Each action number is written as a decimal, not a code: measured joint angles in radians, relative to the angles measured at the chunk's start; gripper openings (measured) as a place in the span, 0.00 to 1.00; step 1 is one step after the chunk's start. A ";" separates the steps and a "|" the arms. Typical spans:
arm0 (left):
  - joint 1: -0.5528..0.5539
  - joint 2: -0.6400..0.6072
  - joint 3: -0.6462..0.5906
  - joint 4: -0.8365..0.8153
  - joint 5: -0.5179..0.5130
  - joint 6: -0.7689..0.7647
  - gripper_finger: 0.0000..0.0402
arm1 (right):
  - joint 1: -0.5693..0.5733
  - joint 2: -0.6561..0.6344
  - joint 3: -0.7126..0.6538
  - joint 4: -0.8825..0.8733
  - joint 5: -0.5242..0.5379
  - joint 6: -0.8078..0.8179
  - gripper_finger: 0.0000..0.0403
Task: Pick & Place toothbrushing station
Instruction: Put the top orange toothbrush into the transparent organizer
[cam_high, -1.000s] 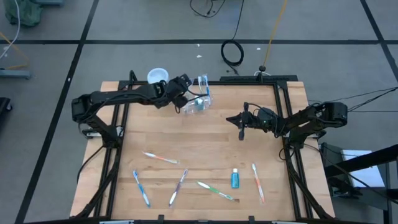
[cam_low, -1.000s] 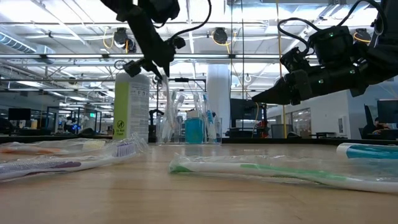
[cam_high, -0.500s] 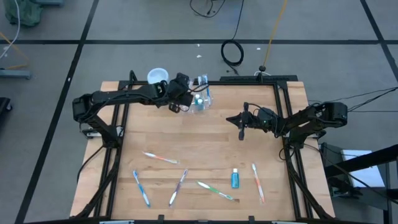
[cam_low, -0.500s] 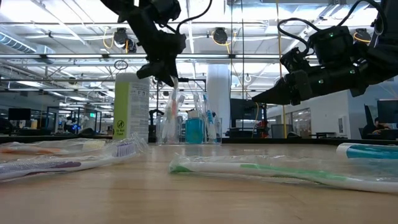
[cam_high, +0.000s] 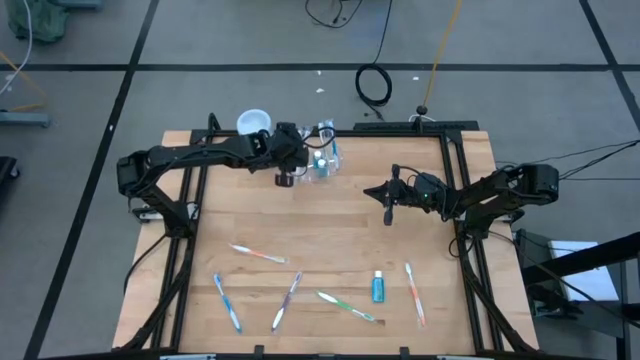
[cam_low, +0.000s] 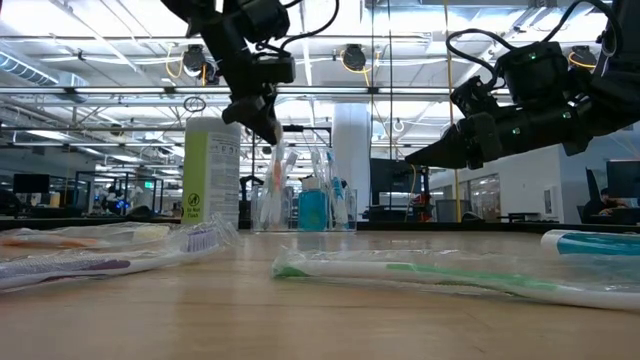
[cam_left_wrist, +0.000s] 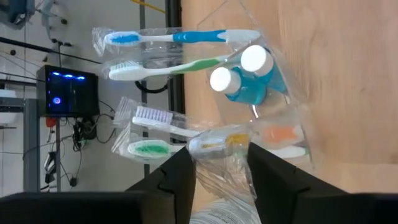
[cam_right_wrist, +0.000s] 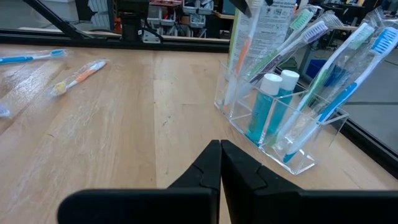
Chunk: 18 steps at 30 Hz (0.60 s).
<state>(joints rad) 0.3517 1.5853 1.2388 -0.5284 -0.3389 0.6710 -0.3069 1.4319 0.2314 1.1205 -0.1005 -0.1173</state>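
Note:
The toothbrushing station (cam_high: 323, 163) is a clear plastic holder standing at the table's far edge. In it stand wrapped toothbrushes and two blue tubes (cam_left_wrist: 249, 78). My left gripper (cam_high: 287, 176) hangs just left of it, slanting down, open. Its fingers flank the crinkled wrapper (cam_left_wrist: 221, 167) of an orange-handled toothbrush (cam_low: 276, 176) that stands in the holder's left end compartment. My right gripper (cam_high: 388, 210) hovers shut over the table's middle right and holds nothing. In its wrist view the holder (cam_right_wrist: 303, 163) stands ahead of it. My left gripper has the toothbrush's wrapper (cam_left_wrist: 221, 167) between its two fingers. I cannot tell whether either finger touches the wrapper. The toothbrush stands in the holder with its handle end down.
A green canister with a white lid (cam_low: 212, 170) stands left of the holder at the far edge. Several wrapped toothbrushes (cam_high: 286, 300) and a blue tube (cam_high: 378, 286) lie scattered over the near half of the table. The middle of the table is bare wood.
My left gripper has rolled about its own axis while staying beside the holder. The wrapped toothbrush that slanted out of the holder toward it now stands more upright in the left end compartment.

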 joint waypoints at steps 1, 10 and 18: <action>0.001 0.000 0.000 0.000 0.000 0.000 0.34 | 0.000 0.000 0.000 0.000 0.000 0.000 0.00; -0.032 -0.014 0.000 -0.003 -0.246 0.034 0.36 | 0.000 0.000 0.000 -0.003 0.000 -0.001 0.00; -0.085 -0.034 0.000 -0.022 -0.192 -0.035 0.41 | 0.000 0.000 0.000 -0.003 0.000 -0.002 0.00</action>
<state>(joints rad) 0.2663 1.5513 1.2388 -0.5502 -0.5311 0.6356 -0.3069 1.4319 0.2314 1.1175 -0.1003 -0.1192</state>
